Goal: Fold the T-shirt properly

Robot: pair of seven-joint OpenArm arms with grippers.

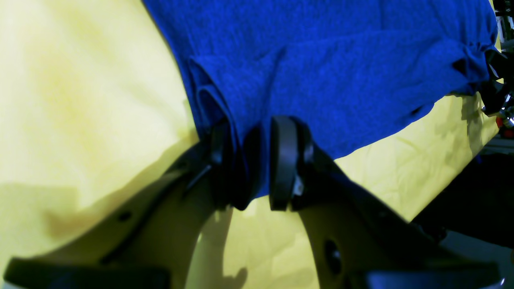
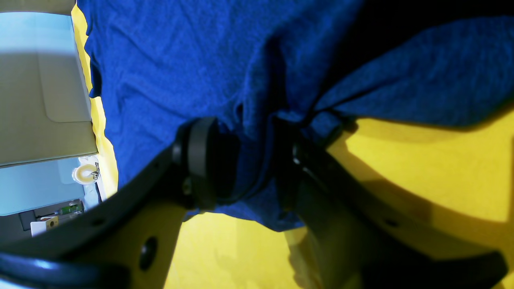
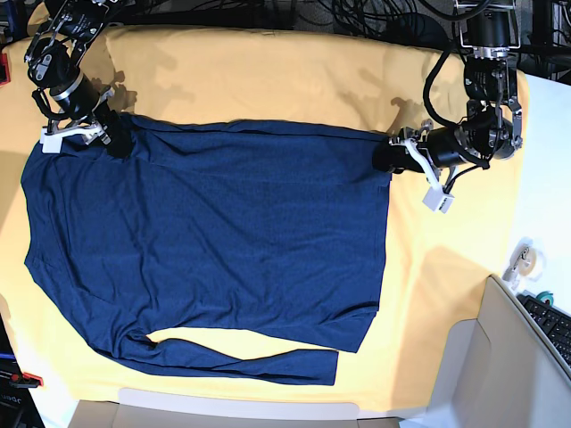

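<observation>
T-shirt lies spread on the yellow-orange cloth covering the table, far edge held up off it, one sleeve lying along its near edge. Left gripper pinches a bunched fold of the shirt's far edge, jaws narrow on fabric. Right gripper sits at the opposite far corner with cloth between its jaws, which look parted; can't tell if it grips. My read: confirm both grips before any further lift, then raise both corners level and carry them over together so the fold line stays straight. Thin knit will likely sag. Room: cables behind the table, keyboard at the near corner.
</observation>
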